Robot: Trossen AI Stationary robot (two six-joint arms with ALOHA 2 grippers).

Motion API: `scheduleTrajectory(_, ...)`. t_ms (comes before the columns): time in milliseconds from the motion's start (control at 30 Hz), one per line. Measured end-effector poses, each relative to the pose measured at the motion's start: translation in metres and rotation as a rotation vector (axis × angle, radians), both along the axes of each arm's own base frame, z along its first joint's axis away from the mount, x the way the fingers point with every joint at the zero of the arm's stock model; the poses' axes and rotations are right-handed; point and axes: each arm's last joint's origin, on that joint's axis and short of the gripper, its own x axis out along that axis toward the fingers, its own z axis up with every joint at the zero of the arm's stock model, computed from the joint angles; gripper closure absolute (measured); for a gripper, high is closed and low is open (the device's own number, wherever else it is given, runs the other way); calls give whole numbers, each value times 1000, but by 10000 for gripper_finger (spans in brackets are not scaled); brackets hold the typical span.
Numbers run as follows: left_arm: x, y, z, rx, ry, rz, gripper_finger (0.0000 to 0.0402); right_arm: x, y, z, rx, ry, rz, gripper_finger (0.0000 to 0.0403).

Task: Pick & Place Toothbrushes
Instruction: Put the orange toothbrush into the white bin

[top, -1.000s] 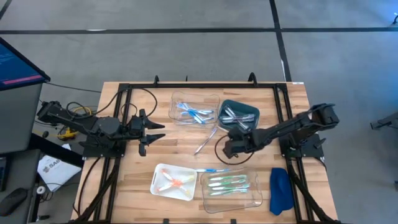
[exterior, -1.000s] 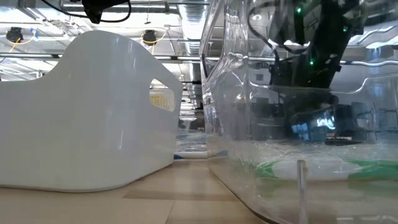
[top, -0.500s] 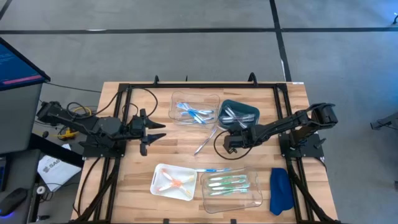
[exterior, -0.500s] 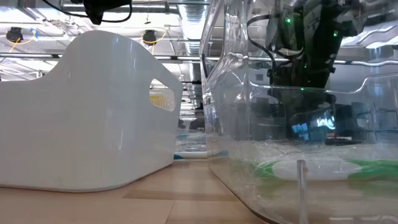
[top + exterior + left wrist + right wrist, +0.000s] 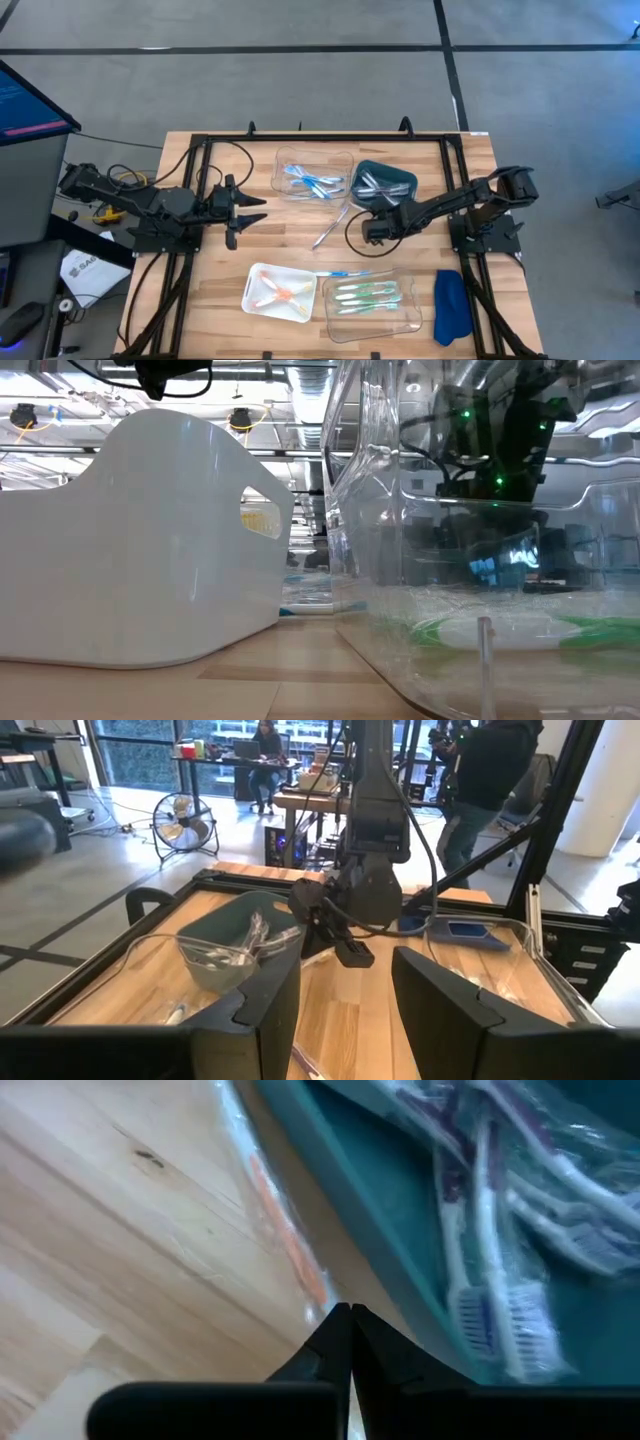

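My right end effector (image 5: 368, 231) reaches low toward the tabletop's middle, arm stretched in from the right edge, fingers (image 5: 345, 1342) pressed together. My left end effector (image 5: 245, 212) waits near the left edge, fingers (image 5: 255, 1000) spread.

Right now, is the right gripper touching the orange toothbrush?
Touching: the right wrist view shows the right gripper shut on the wrapped orange toothbrush beside the teal tray.

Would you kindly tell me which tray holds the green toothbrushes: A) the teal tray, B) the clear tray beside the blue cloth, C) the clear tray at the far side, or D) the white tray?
B: the green toothbrushes lie in the clear tray next to the blue cloth.
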Motion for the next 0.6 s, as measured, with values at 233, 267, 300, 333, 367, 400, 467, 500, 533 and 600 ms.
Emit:
scheduleTrajectory(233,0,0,0,-3,-1,0,248,3,0,-16,-6,61,-2,402)
scheduleTrajectory(267,0,0,0,-3,-2,0,248,3,0,-17,-5,66,-3,402)
scheduleTrajectory(300,0,0,0,-3,-1,0,248,3,1,-18,-2,69,-3,402)
scheduleTrajectory(333,0,0,0,-3,-1,0,248,3,1,-18,-2,70,-2,402)
scheduleTrajectory(367,0,0,0,-3,-1,0,248,3,1,-18,-1,70,0,402)
scheduleTrajectory(400,0,0,0,-3,-2,0,248,3,3,-18,2,70,6,402)
scheduleTrajectory(467,0,0,0,-3,-1,0,248,3,6,-15,16,70,17,403)
scheduleTrajectory(500,0,0,0,-3,-2,0,248,4,8,-13,34,71,26,403)
scheduleTrajectory(533,0,0,0,-3,-2,0,248,6,11,-11,47,67,39,403)
scheduleTrajectory(600,0,0,0,-3,-1,0,248,9,16,-8,72,71,73,403)
